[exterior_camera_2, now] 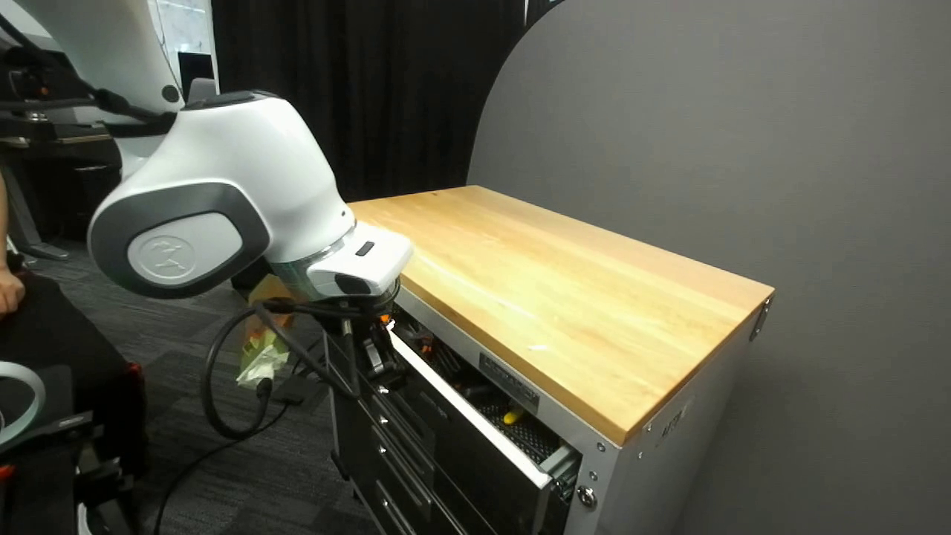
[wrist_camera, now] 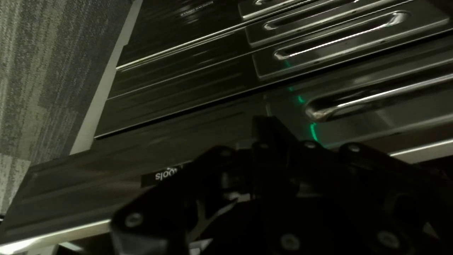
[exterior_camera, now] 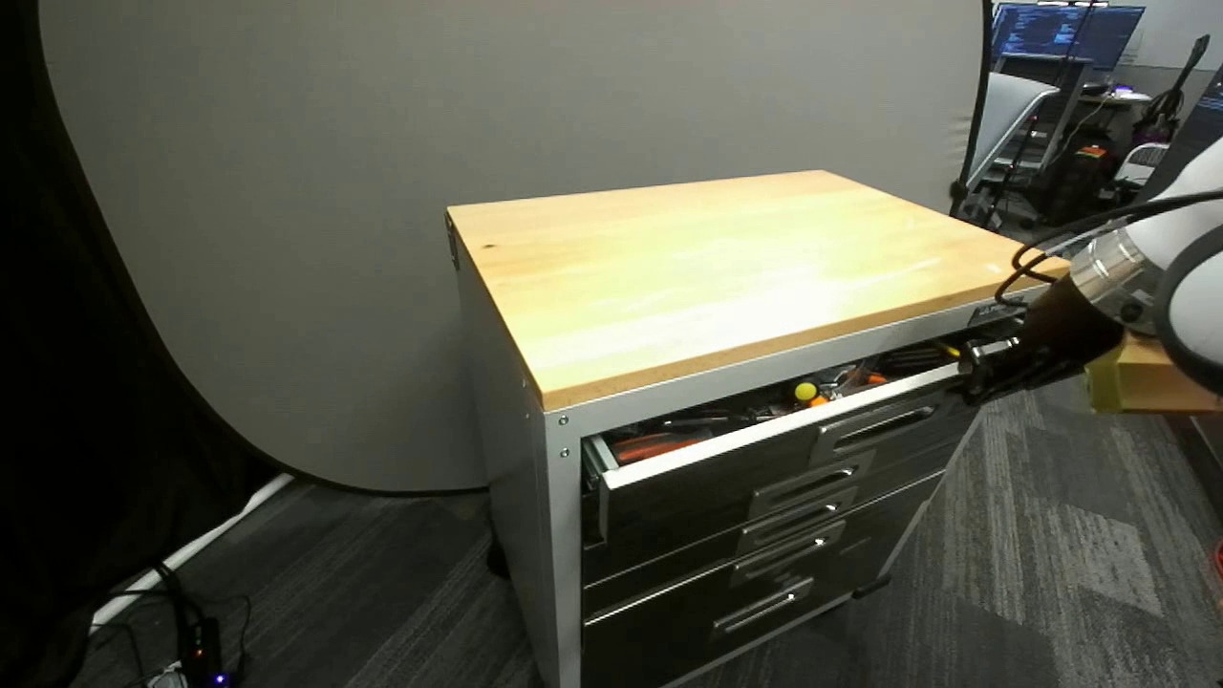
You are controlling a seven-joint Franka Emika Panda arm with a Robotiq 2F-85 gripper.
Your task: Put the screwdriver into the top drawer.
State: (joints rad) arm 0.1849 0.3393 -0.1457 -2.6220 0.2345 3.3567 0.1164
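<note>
The top drawer (exterior_camera: 783,449) is pulled partly open in both exterior views; its front also shows in an exterior view (exterior_camera_2: 475,438) and in the wrist view (wrist_camera: 226,131). Tools lie inside it. A round yellow end (exterior_camera: 805,392) and a yellow handle (exterior_camera_2: 513,416) show among them; I cannot tell whether either is the screwdriver. No screwdriver shows on the tabletop. My gripper (exterior_camera: 970,382) is outside the drawer, close to its front; it also shows in an exterior view (exterior_camera_2: 380,364). In the wrist view its fingertips (wrist_camera: 266,122) are together beside the bar handle (wrist_camera: 375,94), with nothing visible between them.
The wooden tabletop (exterior_camera: 688,268) overhangs the drawer opening. Lower drawers (exterior_camera: 803,516) with bar handles are shut below. An orange-red tool (exterior_camera: 659,444) lies at one end of the open drawer. A cable loop (exterior_camera_2: 212,371) hangs from the wrist. A person sits at the edge (exterior_camera_2: 67,357).
</note>
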